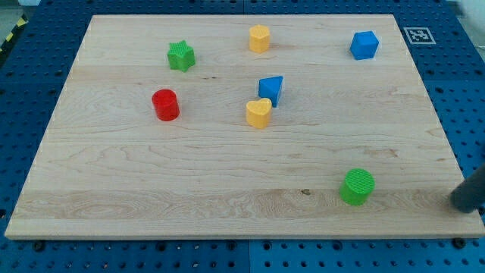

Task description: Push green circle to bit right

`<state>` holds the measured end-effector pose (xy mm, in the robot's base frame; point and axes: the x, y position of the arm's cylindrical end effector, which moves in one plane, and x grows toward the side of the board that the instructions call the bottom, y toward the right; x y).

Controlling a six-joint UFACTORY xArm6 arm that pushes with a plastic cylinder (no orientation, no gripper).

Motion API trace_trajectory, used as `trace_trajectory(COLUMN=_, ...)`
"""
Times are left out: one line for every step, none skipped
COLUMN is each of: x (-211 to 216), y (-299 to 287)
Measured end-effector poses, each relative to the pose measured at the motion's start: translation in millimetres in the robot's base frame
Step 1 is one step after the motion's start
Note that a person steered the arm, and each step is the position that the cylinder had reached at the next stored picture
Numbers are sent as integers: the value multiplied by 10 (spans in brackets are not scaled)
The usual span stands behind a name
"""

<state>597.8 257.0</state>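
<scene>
The green circle (357, 186) is a short round block standing on the wooden board near the view's bottom right. My rod comes in from the view's right edge as a dark blurred shape, and my tip (458, 205) is at the board's right edge, well to the right of the green circle and slightly below it. The tip touches no block.
On the wooden board (114, 189) are a green star (181, 55), a red cylinder (165, 105), a yellow block (259, 38) at the top, a yellow heart (258, 113), a blue triangular block (271, 89) touching it, and a blue cube (364, 45). A tag marker (418, 35) lies off the board's top right.
</scene>
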Motion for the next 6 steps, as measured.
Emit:
trace_trajectory(x=50, y=-668)
trace_trajectory(x=51, y=-1123)
trace_trajectory(x=-125, y=-1483)
trace_trajectory(x=-372, y=-1193)
trace_trajectory(x=-343, y=-525)
trace_trajectory(x=-433, y=-827)
